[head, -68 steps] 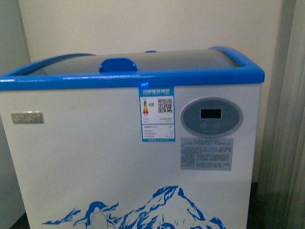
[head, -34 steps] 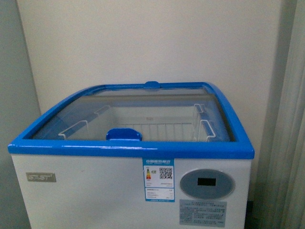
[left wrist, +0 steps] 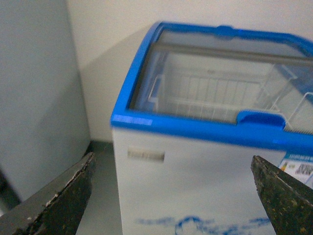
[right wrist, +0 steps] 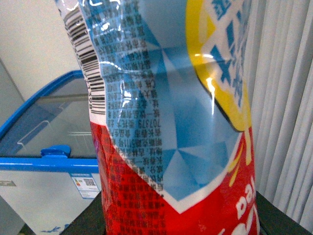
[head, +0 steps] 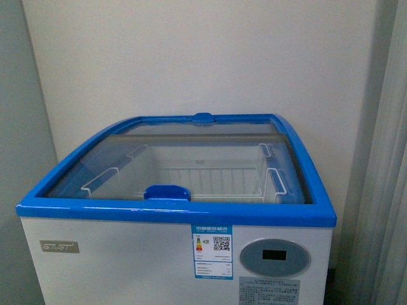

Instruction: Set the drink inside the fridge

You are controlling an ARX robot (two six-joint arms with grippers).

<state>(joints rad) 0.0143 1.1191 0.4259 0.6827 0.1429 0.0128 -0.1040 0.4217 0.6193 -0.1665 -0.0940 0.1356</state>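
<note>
My right gripper (right wrist: 178, 223) grasps drink (right wrist: 166, 122), upright, outside fridge (head: 95, 210), not in yet. Its glass lid (head: 191, 143) looks shut over white basket (head: 210, 176). My left gripper (left wrist: 172, 164) spread wide, empty, faces fridge front and blue handle (left wrist: 261, 119). I think: free one must slide lid first, so drink waits.

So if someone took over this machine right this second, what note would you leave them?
The left gripper is open and holds nothing, facing the fridge.
The right gripper is shut on the bottle, close to the fridge.
The fridge's glass lid looks shut, blue handle at the front edge; a white basket sits inside.
Done: bottle picked up, robot at the fridge.
To do: slide the lid open, probably with the free left gripper, lower the bottle in, close up.
</note>
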